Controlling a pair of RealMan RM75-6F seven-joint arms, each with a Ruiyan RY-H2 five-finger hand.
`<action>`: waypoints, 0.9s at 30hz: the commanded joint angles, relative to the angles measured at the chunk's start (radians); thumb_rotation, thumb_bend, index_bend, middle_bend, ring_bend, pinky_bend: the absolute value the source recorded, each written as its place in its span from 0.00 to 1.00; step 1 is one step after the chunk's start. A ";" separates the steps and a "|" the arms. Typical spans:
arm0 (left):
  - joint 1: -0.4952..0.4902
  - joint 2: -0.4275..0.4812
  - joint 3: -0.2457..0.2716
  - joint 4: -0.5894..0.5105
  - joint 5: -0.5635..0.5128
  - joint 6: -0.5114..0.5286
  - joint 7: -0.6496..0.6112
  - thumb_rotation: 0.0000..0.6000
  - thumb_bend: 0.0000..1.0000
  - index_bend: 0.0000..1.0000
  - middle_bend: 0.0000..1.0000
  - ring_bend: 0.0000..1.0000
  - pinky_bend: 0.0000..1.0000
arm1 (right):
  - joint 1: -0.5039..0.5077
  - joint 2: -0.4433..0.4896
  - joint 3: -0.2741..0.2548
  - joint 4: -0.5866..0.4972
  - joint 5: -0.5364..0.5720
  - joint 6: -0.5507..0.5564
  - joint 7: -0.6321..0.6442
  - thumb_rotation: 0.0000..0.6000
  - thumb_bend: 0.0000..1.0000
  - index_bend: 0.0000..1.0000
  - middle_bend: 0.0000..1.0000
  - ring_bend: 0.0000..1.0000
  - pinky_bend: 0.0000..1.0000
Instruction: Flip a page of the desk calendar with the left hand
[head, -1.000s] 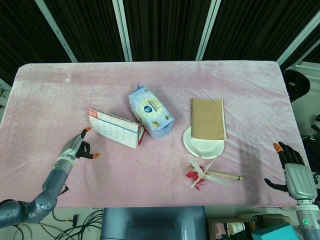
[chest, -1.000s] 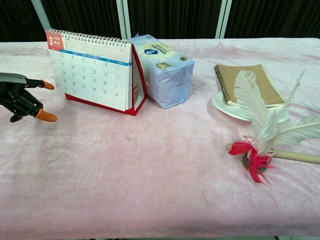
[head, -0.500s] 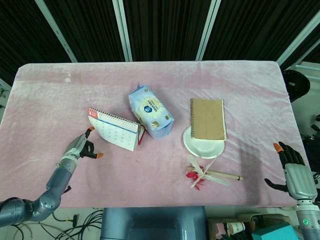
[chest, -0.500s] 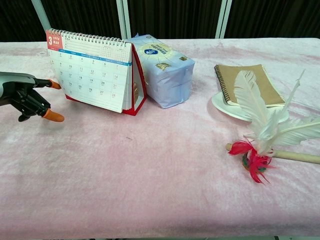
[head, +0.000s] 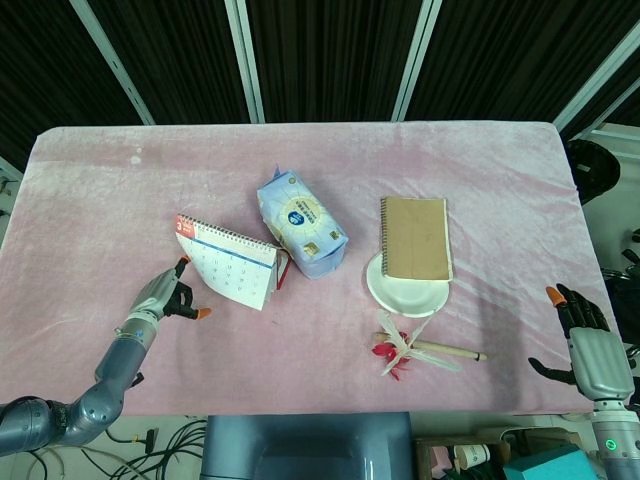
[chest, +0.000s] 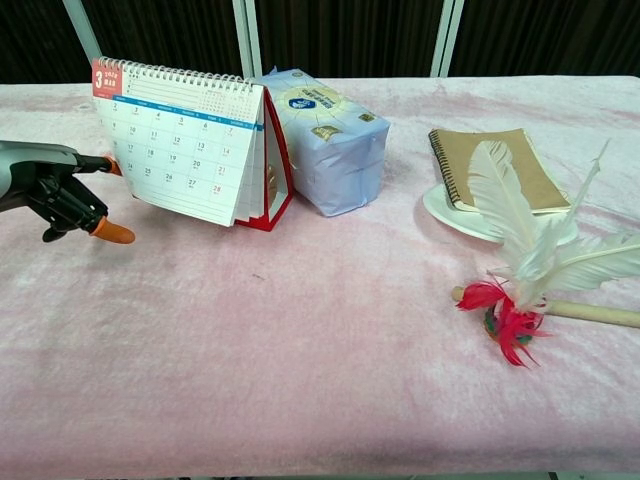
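The desk calendar (head: 232, 268) (chest: 185, 150) stands left of centre, with a white March page in front and a red base. Its front page is swung out from the base at the bottom, still on the spiral rings. My left hand (head: 165, 298) (chest: 55, 190) is at the page's lower left edge. One orange fingertip (chest: 112, 165) touches that edge, while the thumb tip (chest: 113, 233) stays apart below it. My right hand (head: 590, 345) hovers at the table's front right corner, fingers apart and holding nothing.
A light blue tissue pack (head: 300, 225) (chest: 330, 140) lies right behind the calendar. A brown spiral notebook (head: 415, 237) (chest: 530, 170) sits on a white plate (head: 400, 290) (chest: 440, 208). In front of the plate lies a feather toy (head: 410, 350) (chest: 520, 240) on a wooden stick.
My left hand has moved right to the calendar's left edge. The front page's lower edge has lifted forward off the base. The right hand has not moved.
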 joint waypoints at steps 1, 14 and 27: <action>-0.001 0.002 -0.001 -0.006 0.004 0.003 -0.001 1.00 0.19 0.00 0.76 0.79 0.76 | 0.000 0.000 0.000 0.000 0.000 0.001 0.000 1.00 0.09 0.00 0.00 0.00 0.07; -0.004 0.015 0.008 -0.059 0.034 0.009 -0.004 1.00 0.19 0.04 0.76 0.79 0.76 | -0.001 -0.001 0.000 0.001 -0.002 0.003 -0.001 1.00 0.09 0.00 0.00 0.00 0.07; 0.042 0.066 0.015 -0.159 0.116 0.040 -0.059 1.00 0.19 0.10 0.76 0.79 0.76 | -0.002 0.000 -0.003 0.001 -0.008 0.006 -0.001 1.00 0.09 0.00 0.00 0.00 0.07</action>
